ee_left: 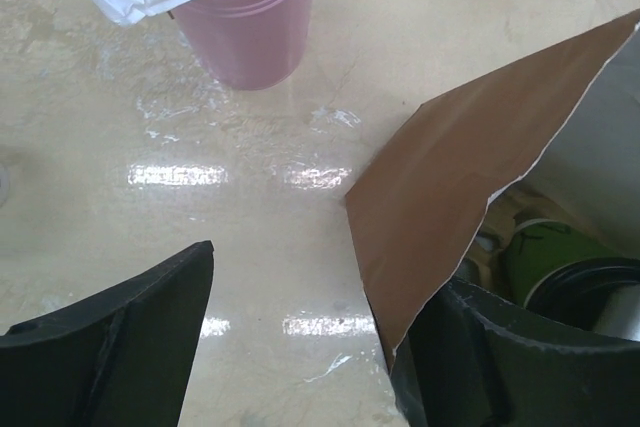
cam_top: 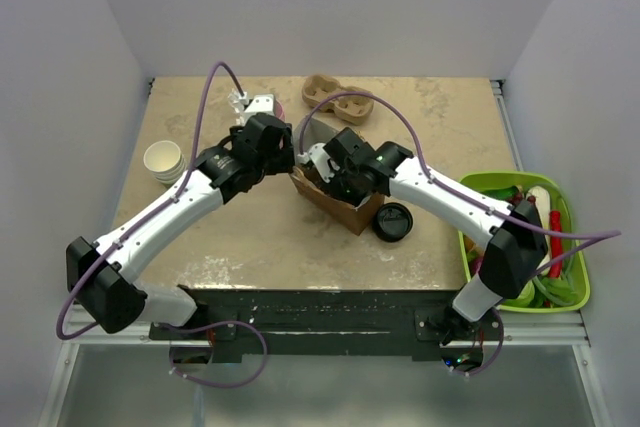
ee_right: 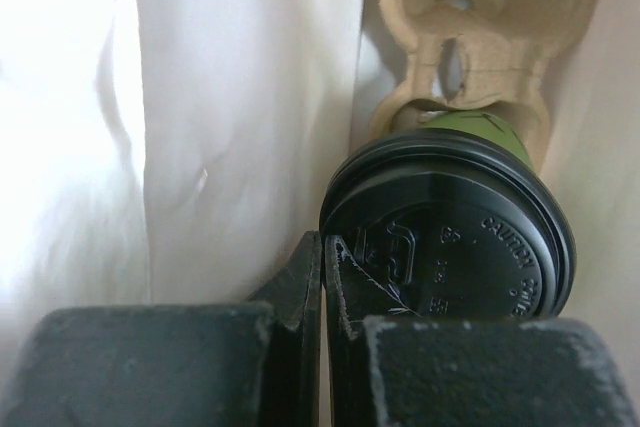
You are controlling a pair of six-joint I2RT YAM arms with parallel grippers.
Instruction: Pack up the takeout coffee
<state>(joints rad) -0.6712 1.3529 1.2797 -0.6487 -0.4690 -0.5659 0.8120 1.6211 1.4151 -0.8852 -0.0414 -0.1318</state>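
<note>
coffee cup (cam_top: 393, 222): round black lid, upright

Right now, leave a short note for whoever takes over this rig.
Left gripper: open, the edge of the brown bag between its fingers.
Right gripper: shut, tips beside a green black-lidded cup, apparently inside the bag.
Takeout coffee: on the table by the bag's near corner, outside it, ungripped.
Done: bag mouth is open.
Left: grasp the coffee and set it in the bag.
</note>
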